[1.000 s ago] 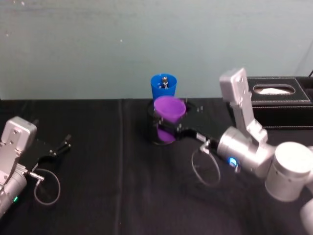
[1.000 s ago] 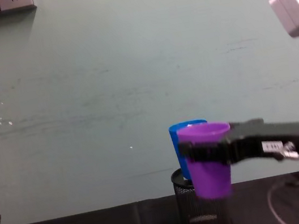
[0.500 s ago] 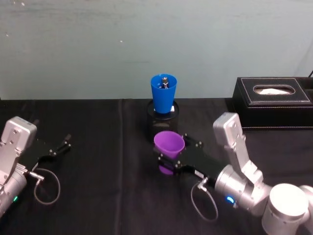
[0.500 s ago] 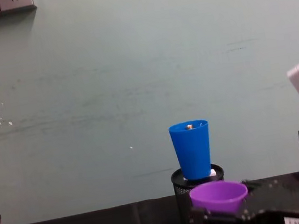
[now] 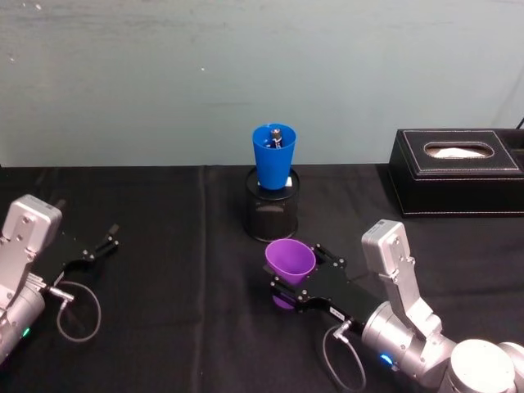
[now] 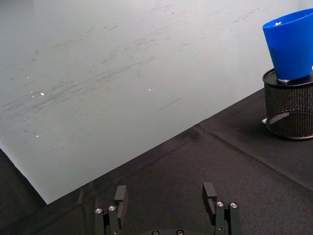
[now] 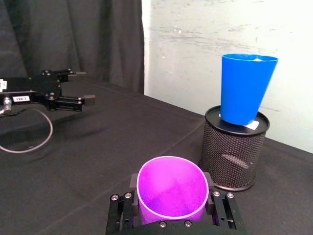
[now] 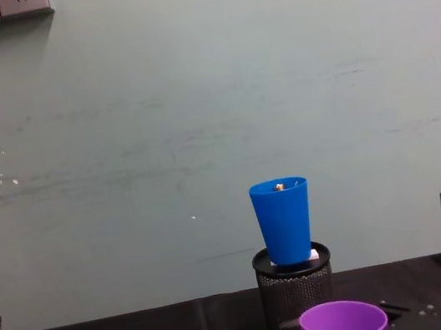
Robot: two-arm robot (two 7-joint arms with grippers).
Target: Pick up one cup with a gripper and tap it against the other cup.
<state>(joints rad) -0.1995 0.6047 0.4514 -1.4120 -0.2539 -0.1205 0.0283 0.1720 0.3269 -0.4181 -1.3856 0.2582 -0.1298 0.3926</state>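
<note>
Two cups are in play: the purple cup (image 5: pixel 289 262) is pinched around the upper middle of its wall by the right gripper (image 5: pixel 288 288), upright with its mouth open upward, just at 6 o'clock of the black mesh holder (image 5: pixel 271 214) on whose top the blue cup (image 5: pixel 273 156) stands. It looks like light, thin, smooth plastic, likely slippery and a little springy, so a hold around the body suits it better than one on the rim. The right arm reaches in low from 4 o'clock across the black tabletop (image 5: pixel 164 286), its wrist nearly level. The left gripper (image 5: pixel 105 245) lies parked at 9 o'clock, fingers spread and empty.
</note>
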